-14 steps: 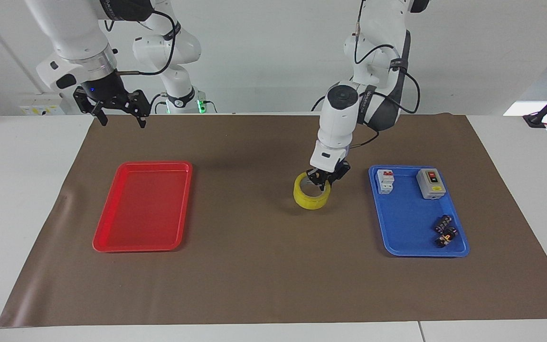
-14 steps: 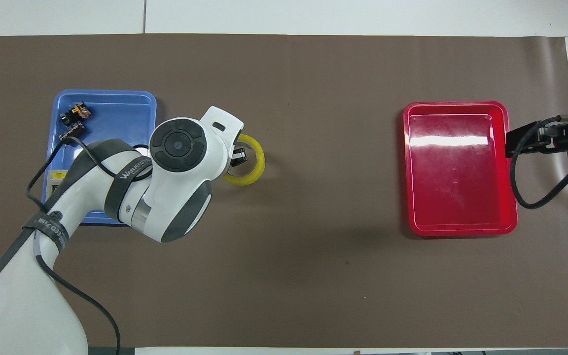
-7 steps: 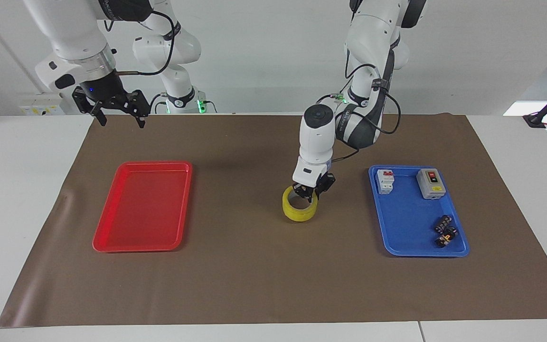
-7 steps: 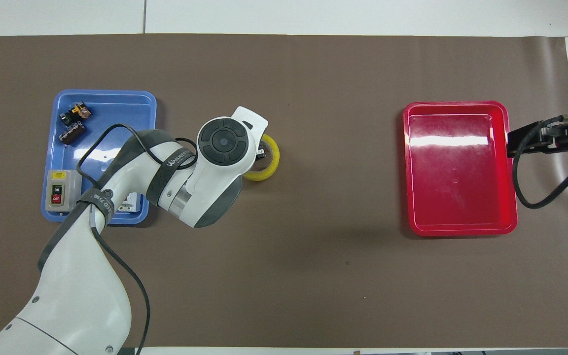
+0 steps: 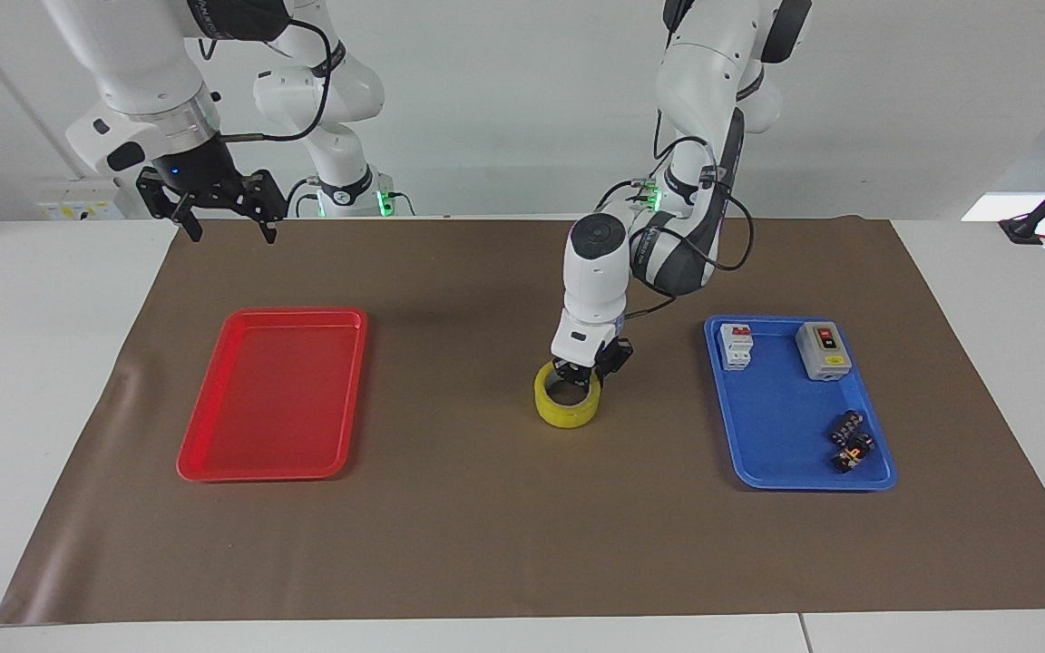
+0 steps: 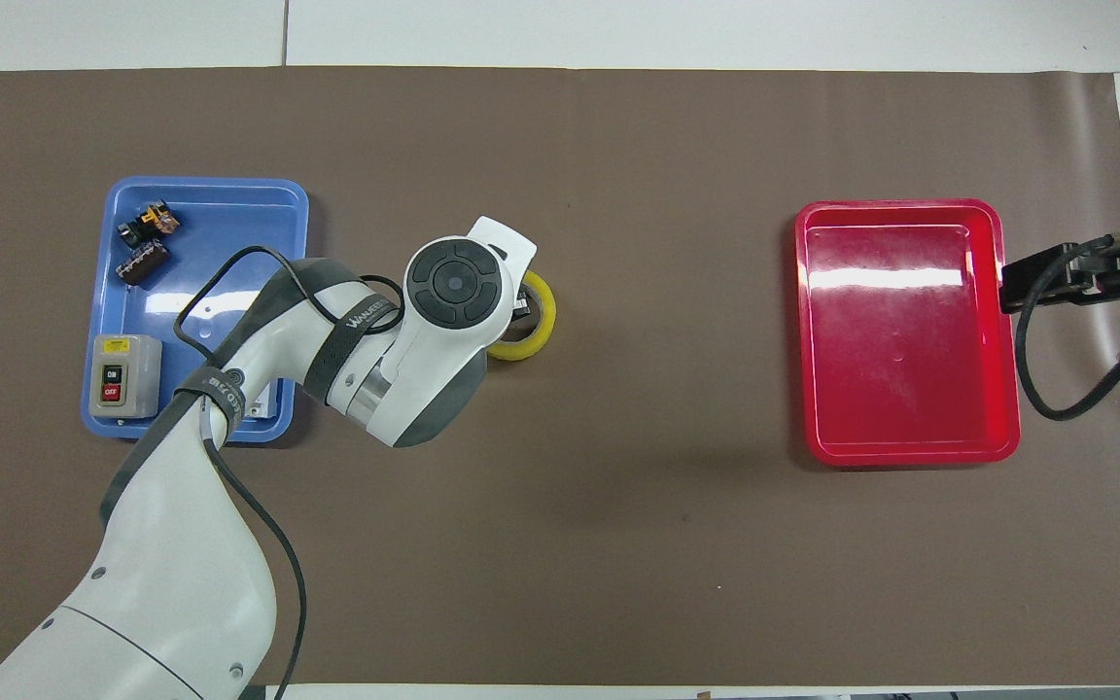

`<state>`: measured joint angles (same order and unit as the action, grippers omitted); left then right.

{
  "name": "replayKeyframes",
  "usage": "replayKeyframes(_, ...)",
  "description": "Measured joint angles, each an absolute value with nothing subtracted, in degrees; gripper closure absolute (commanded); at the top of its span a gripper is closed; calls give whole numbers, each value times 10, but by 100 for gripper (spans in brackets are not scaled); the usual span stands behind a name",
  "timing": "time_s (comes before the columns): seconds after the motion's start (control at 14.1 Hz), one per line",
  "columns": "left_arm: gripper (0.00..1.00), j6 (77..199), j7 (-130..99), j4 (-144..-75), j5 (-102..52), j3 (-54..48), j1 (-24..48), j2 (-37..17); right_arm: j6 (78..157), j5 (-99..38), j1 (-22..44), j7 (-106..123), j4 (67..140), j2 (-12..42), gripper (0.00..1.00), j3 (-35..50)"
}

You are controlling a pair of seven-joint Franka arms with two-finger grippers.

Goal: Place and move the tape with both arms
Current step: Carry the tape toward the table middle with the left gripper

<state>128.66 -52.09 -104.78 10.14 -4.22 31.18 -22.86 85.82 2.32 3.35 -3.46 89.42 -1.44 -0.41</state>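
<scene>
Glossy red plastic tray [image 6: 1005,321]; matt brown paper mat [image 6: 618,544]; translucent tape [image 6: 539,331].

Item: I see the roll of translucent yellow packing tape [image 5: 567,404] [image 6: 533,326], whitish core ring.
Pose: flat, hole facing up.
Place: on the brown mat, mid-table, toward the left arm's end.

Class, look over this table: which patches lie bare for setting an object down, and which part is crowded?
Bare: the brown mat between the tape and the red tray, and the red tray's whole floor. Crowded: the blue tray, with the grey switch box, a white breaker and small dark parts. The left tool grips the tape; the right tool waits, open.
</scene>
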Motion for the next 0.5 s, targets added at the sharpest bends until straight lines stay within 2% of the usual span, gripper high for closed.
replayKeyframes(0.07,1,1287,-521,-1048,101,-42,312,-228,858,23,33,-32,894,-14,0,-4)
replayKeyframes(0.35,0,1286,-522,-1048,101,-38,308,-223,858,23,33,-32,897,-14,0,-4)
replayKeyframes(0.5,0,1286,-522,-1049,101,-36,295,-203,858,23,34,-35,904,-16,0,-4)
